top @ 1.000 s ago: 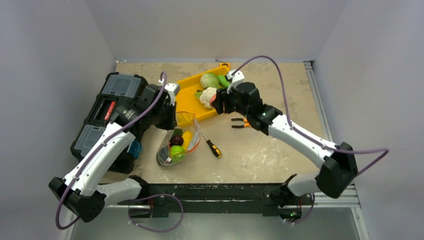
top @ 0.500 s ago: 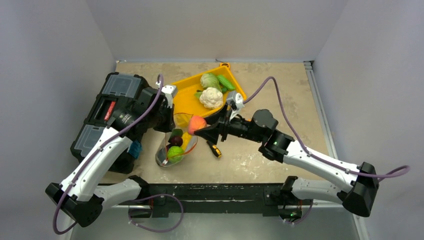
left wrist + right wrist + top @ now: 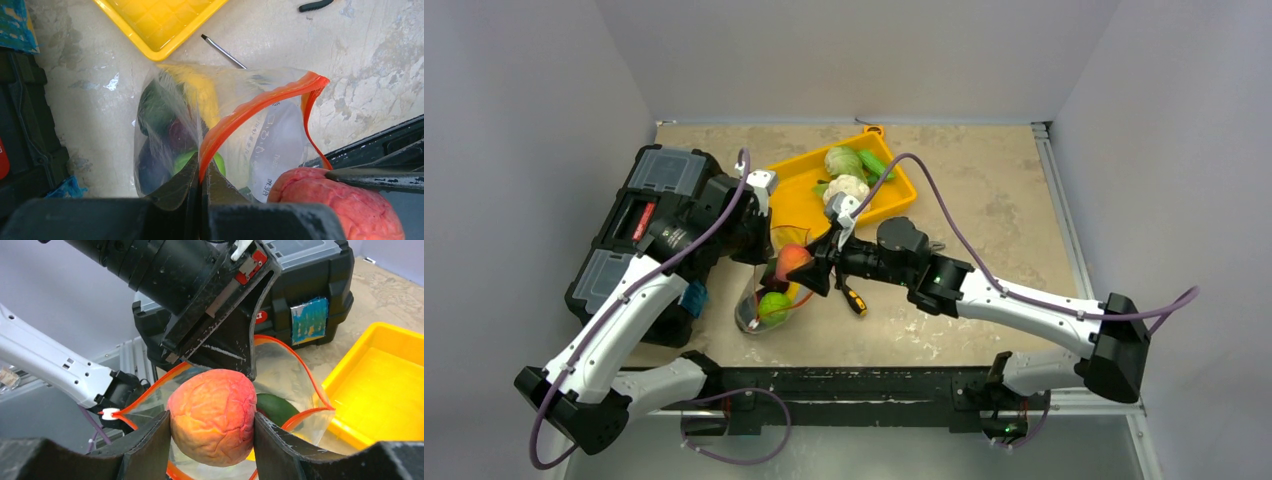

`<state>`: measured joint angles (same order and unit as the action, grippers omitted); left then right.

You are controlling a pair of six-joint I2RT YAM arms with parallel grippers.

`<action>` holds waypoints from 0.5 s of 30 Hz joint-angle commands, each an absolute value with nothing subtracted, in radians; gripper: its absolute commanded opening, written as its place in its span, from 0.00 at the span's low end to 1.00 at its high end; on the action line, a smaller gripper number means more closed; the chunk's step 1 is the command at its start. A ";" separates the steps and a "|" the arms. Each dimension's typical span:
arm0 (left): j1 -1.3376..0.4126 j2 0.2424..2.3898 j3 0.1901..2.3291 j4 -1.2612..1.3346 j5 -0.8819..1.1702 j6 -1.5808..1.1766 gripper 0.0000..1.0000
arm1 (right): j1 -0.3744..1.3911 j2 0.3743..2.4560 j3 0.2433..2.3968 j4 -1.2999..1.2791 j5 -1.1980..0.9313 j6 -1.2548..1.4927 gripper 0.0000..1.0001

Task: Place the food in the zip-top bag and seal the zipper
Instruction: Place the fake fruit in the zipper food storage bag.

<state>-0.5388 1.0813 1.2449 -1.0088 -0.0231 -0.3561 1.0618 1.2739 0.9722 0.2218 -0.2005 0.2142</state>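
Observation:
My left gripper [image 3: 201, 172] is shut on the red-orange zipper [image 3: 250, 109] of the clear zip-top bag [image 3: 769, 295] and holds its mouth open. Inside lie a green lime [image 3: 773, 304], a purple eggplant, yellow corn [image 3: 200, 90] and a dark green avocado [image 3: 274, 407]. My right gripper [image 3: 212, 432] is shut on the orange-red fruit [image 3: 794, 260] and holds it over the bag's open mouth; the fruit also shows in the left wrist view [image 3: 335, 202]. The pale green cabbage [image 3: 843, 160] and white cauliflower [image 3: 846, 188] lie in the yellow tray [image 3: 796, 195].
A black toolbox [image 3: 639, 215] stands at the left, close behind the left gripper. A screwdriver [image 3: 852, 297] lies by the bag under the right arm. The pliers are hidden by the right arm.
My right gripper lifted the orange-red fruit from the tray area and carried it left and back to over the bag's mouth. The left gripper has kept its hold on the zipper.

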 commanded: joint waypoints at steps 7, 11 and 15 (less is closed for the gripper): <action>-0.534 1.059 1.244 -0.976 -0.022 -0.355 0.00 | 1.088 1.352 1.084 0.157 -0.127 0.166 0.76; -0.533 1.056 1.244 -0.978 -0.039 -0.352 0.00 | 1.089 1.354 1.080 0.153 -0.101 0.160 0.81; -0.533 1.061 1.247 -0.981 -0.031 -0.347 0.00 | 1.089 1.340 1.080 0.150 -0.081 0.164 0.81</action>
